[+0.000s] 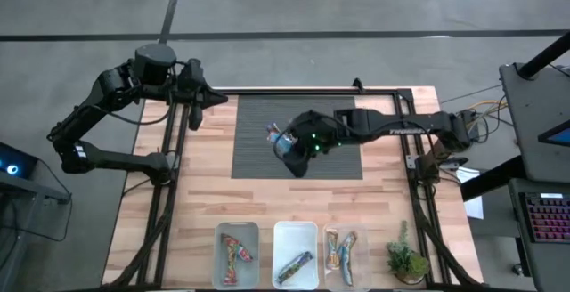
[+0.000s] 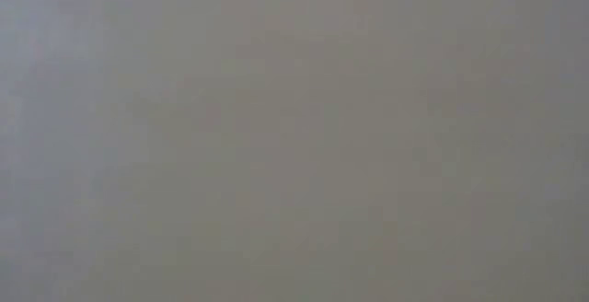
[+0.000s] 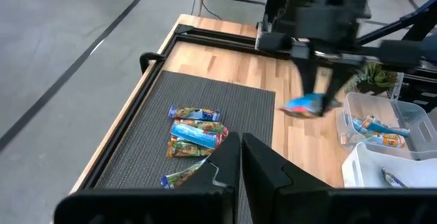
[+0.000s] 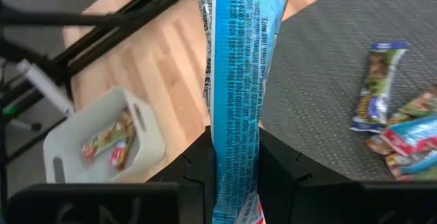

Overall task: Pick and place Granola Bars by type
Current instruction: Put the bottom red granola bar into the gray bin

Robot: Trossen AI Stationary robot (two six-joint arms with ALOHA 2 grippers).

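Right hand [image 4: 235,162] pinches a blue-wrapped granola bar [image 4: 235,80] across its narrow middle, lifted over the dark mat [image 1: 258,163]; light, crinkly, slippery film, probably crushable, so grip mid-length; left hand [image 3: 240,159] closed, empty.

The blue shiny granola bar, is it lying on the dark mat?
No, the blue shiny granola bar is pinched in the right pincer, lifted off the dark ribbed mat.
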